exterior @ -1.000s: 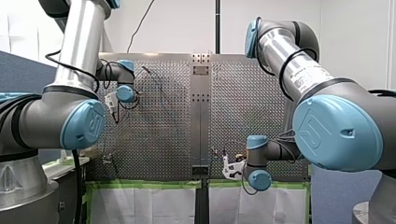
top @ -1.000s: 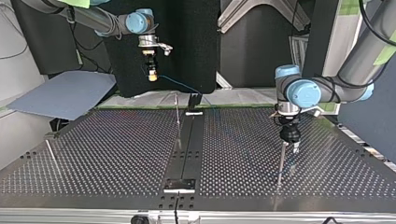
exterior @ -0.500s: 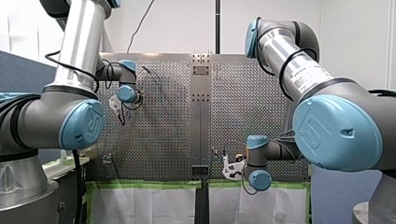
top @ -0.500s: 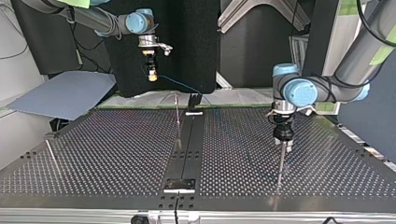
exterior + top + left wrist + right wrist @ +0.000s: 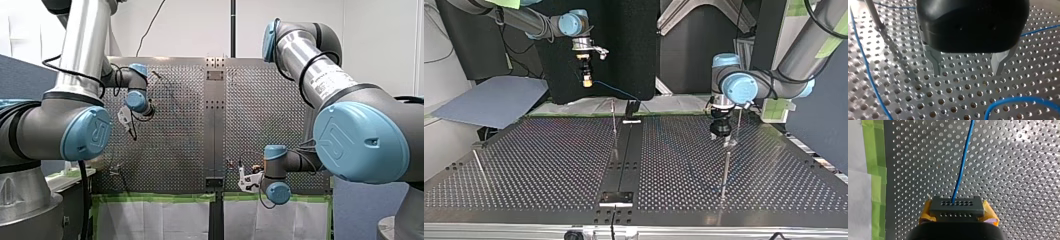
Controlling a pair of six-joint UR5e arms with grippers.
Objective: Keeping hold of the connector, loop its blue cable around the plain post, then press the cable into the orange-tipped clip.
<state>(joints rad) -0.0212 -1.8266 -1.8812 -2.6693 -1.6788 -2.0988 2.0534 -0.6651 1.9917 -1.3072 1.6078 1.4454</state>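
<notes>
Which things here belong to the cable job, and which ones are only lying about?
Job: connector in my right gripper; blue cable; metal post beside my open left gripper.
Lying about: grey-blue sheet; green tape; white covering.

**Arms.** My left arm (image 5: 82,45) has a brushed silver tube, grey joint housings and round blue end caps with an embossed logo. A black cable (image 5: 65,67) hangs loose along it. My right arm (image 5: 320,75) is the same build, with small printed lettering on the silver tube and a black cable looped around it. The top view shows green tape patches (image 5: 835,54) on the arms.

**Pincers.** My left pincer (image 5: 967,73) has a glossy black rounded housing and two bare metal fingers (image 5: 936,60) tapering to points. My right pincer (image 5: 958,213) has a black body and yellow pads (image 5: 990,213).
</notes>
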